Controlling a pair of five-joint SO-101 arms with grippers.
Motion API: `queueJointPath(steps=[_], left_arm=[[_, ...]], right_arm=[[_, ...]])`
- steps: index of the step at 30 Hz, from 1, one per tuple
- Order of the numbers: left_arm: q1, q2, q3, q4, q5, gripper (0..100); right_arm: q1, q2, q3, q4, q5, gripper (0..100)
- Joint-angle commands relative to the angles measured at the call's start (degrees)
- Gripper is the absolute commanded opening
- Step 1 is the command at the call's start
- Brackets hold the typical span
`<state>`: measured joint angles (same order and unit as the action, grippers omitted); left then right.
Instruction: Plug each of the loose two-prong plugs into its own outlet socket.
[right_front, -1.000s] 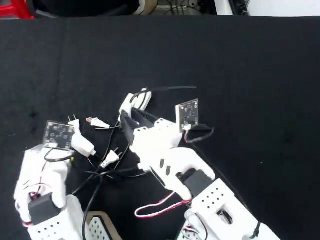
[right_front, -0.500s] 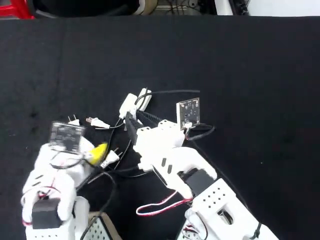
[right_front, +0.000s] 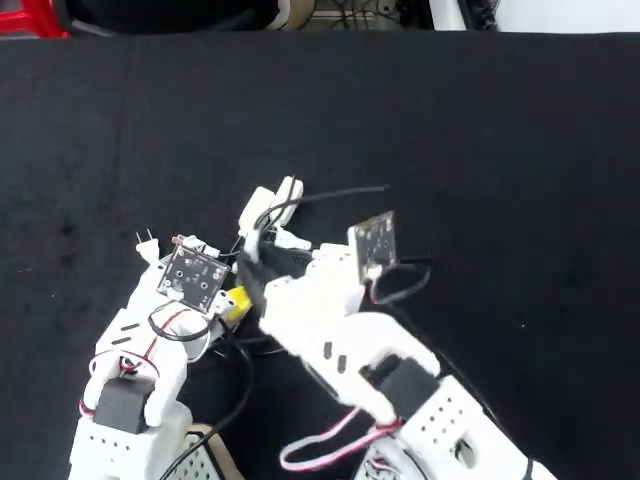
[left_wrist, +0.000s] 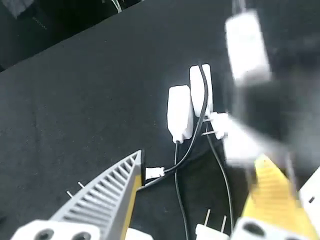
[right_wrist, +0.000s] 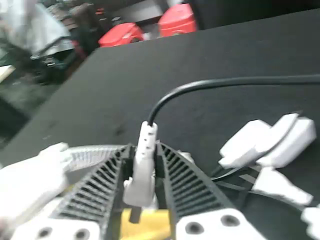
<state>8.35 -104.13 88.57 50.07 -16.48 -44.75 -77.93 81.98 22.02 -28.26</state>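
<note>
My right gripper is shut on a white plug whose black cable arcs away over the cloth. Two white outlet sockets lie side by side just beyond it, and show from above as the sockets ahead of the right gripper. My left gripper hangs open short of the same sockets, its grey finger and yellow finger wide apart. A loose plug lies below with prongs up. Two more loose plugs lie just beyond the left arm.
Black cables tangle on the black cloth between the two arms. The right arm's body sits close beside the left arm. A red object stands past the table's far left edge. Open cloth spreads to the far right.
The left arm has swung right and forward, from the left side to beside the right gripper, covering the plugs there. The right arm has shifted slightly back with its plug.
</note>
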Motion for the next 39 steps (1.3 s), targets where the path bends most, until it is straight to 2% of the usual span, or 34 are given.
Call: queueJointPath(steps=[1,4,12,20,27,32,39], left_arm=[[0.6,-0.3,-3.4,-0.2,4.7,33],[0.0,-0.3,-4.7,0.7,6.3,33],[-7.1,-0.3,-4.7,-0.6,6.8,33],[-7.3,-0.3,-5.0,-0.6,6.8,33],[-7.3,-0.3,-3.7,-0.7,6.3,33],[-7.2,-0.3,-1.5,-3.3,6.3,33],[-6.8,-0.3,-1.6,-3.0,6.3,33]], right_arm=[[-4.0,-3.4,-2.5,1.9,0.3,1.1],[-4.2,-3.6,-2.1,2.4,0.3,1.1],[-4.2,-3.6,-2.1,3.2,1.0,1.1],[-4.3,-3.6,-4.4,8.5,2.5,1.1],[-4.3,-3.6,-6.6,13.4,10.5,1.1],[-4.3,-3.5,-10.2,20.0,11.1,1.1],[-6.4,-1.6,-10.9,20.8,11.1,1.1]])
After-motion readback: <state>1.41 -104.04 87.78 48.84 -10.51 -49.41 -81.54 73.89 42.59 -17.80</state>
